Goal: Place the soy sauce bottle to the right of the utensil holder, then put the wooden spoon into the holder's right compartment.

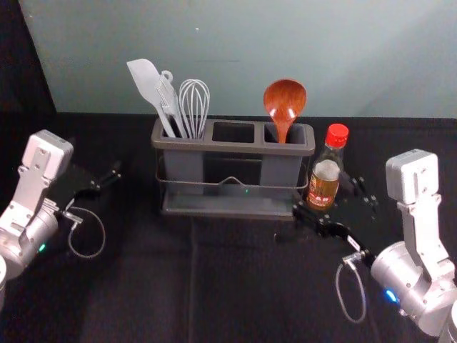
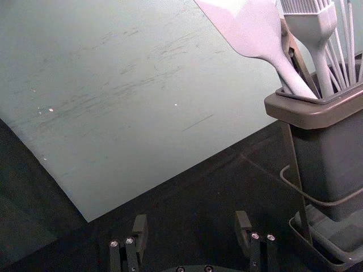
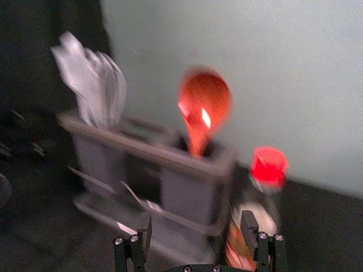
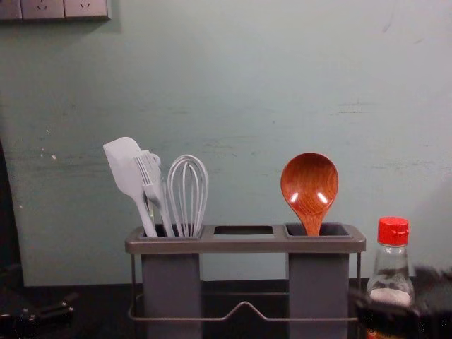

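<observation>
My right gripper (image 1: 331, 200) is at the soy sauce bottle (image 1: 323, 182), just right of the utensil holder (image 1: 232, 211); in the right wrist view the same gripper (image 3: 196, 226) is open, with the red-capped bottle (image 3: 262, 209) beyond one finger. Upright on the table, the bottle (image 4: 390, 272) stands beside the holder's right end. The wooden spoon (image 1: 285, 103) rests bowl-up in the right compartment, its lower handle hidden inside. Over the table left of the holder is my left gripper (image 1: 101, 184); in the left wrist view this gripper (image 2: 191, 226) is open and empty.
A white spatula (image 1: 148, 84), a brush and a whisk (image 1: 194, 103) stand in the holder's left compartment. Its middle compartment (image 1: 233, 132) is empty. Behind the black-covered table (image 1: 143, 286) rises a pale green wall (image 4: 240, 85), with sockets (image 4: 86, 8) at upper left.
</observation>
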